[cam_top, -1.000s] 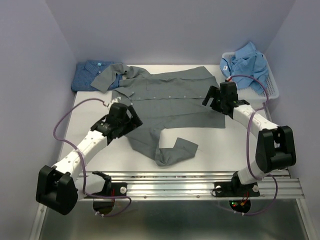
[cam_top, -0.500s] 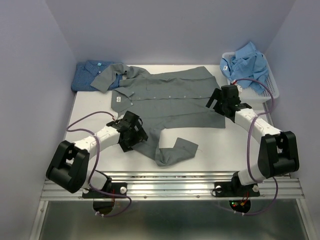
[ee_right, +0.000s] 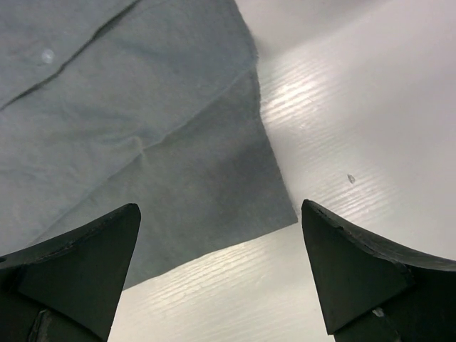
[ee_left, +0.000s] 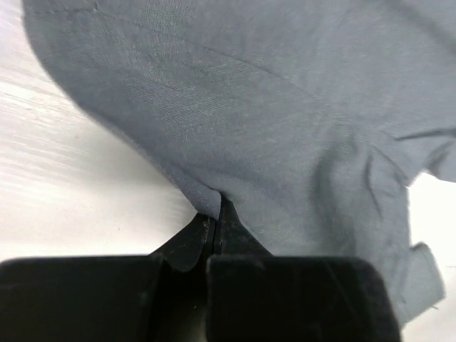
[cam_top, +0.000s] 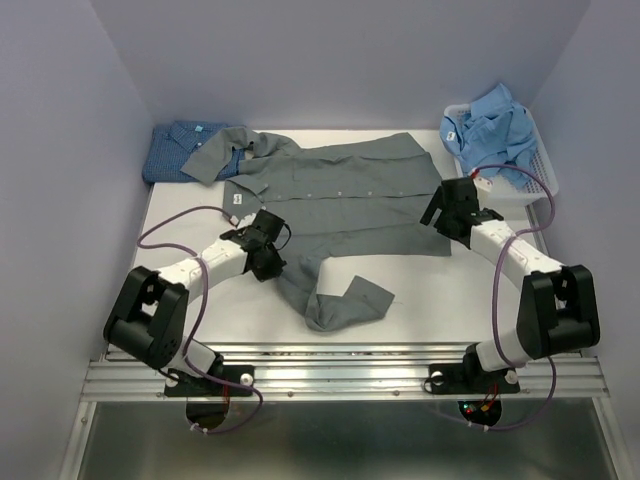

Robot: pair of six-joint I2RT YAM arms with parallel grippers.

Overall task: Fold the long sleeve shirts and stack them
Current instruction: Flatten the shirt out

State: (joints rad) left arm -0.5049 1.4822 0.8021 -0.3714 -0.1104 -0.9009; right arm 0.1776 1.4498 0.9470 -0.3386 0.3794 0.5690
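Observation:
A plain grey shirt (cam_top: 340,205) lies spread across the middle of the table, one sleeve folded toward the front (cam_top: 345,300). My left gripper (cam_top: 268,262) is shut on the grey shirt's edge (ee_left: 206,206) at its left side, low on the table. My right gripper (cam_top: 447,215) hovers open over the shirt's right bottom corner (ee_right: 271,214); nothing sits between its fingers (ee_right: 356,263). The dark blue dotted shirt (cam_top: 178,150) lies folded at the back left, partly under the grey sleeve. The light blue shirt (cam_top: 495,125) is bunched in the basket.
A white mesh basket (cam_top: 545,175) stands at the back right corner. Purple walls close in the table on the left, back and right. The metal rail (cam_top: 340,375) with both arm bases runs along the near edge.
My left gripper has moved onto the grey shirt's left edge and shut on it. The right gripper has drifted slightly right toward the shirt's corner, still open.

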